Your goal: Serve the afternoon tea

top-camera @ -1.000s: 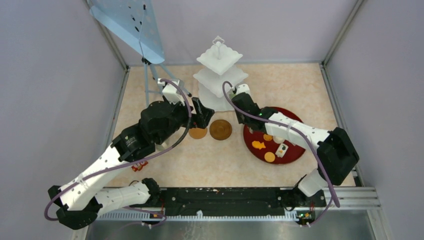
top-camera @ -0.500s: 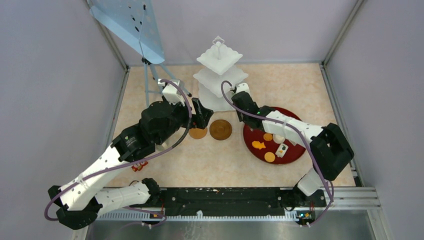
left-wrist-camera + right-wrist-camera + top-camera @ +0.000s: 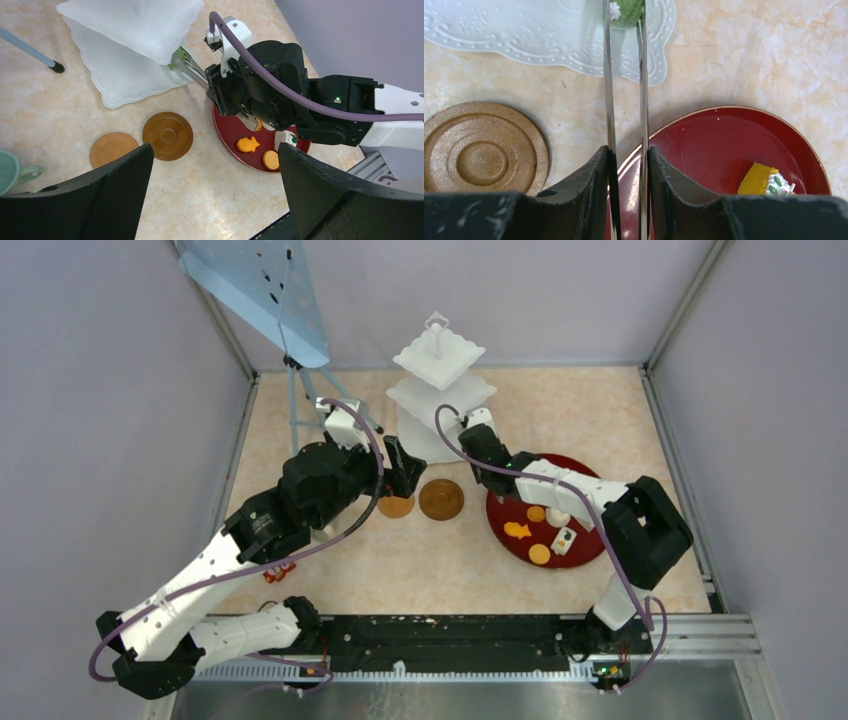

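The right gripper (image 3: 626, 165), clamping the long metal tongs (image 3: 607, 100), is holding the green round toy sweet (image 3: 626, 12) over the bottom tier of the white scalloped stand (image 3: 524, 35) (the left gripper (image 3: 215, 170) is idling, jaws wide), so placing seems underway, and next is probably a gentle release.

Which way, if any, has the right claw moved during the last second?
Yes: the right claw, gripping the tongs, has moved slightly down.
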You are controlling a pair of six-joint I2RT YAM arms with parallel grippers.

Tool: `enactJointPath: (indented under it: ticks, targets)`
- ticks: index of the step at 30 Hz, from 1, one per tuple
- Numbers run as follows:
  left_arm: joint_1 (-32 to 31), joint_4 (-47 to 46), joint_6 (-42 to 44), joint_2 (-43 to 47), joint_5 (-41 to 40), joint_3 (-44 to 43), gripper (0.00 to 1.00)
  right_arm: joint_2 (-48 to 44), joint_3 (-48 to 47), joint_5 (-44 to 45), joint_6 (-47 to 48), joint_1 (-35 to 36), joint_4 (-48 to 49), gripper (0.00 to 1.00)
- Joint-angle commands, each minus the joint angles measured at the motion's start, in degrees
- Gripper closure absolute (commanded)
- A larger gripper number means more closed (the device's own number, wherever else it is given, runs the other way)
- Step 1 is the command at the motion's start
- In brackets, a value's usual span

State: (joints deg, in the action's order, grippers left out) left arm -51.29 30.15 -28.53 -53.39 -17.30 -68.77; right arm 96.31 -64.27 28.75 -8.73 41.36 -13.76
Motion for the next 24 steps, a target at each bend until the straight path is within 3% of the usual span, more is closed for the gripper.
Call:
enactJointPath:
  ticks: [1, 6, 14, 24]
  targets:
    - [0.31, -0.73, 0.6, 0.04, -0.35, -1.75, 0.01, 0.54, -2.77, 2.03, 1.03, -0.58, 5.06, 0.72]
    - [0.31, -0.53, 0.34, 0.23, -0.44, -1.88, 0.01, 1.23, -2.77, 3.06, 1.16, -0.67, 6.97, 0.7]
    - [0.31, -0.3, -0.07, 0.72, -0.39, -1.52, 0.01, -0.08, -3.19, 1.93, 1.06, -0.75, 5.94, 0.5]
    - [0.31, -1.12, -0.38, 1.11, 0.52, -0.64, 0.01, -6.59, -1.64, -1.93, -0.72, -0.67, 2.44, 0.49]
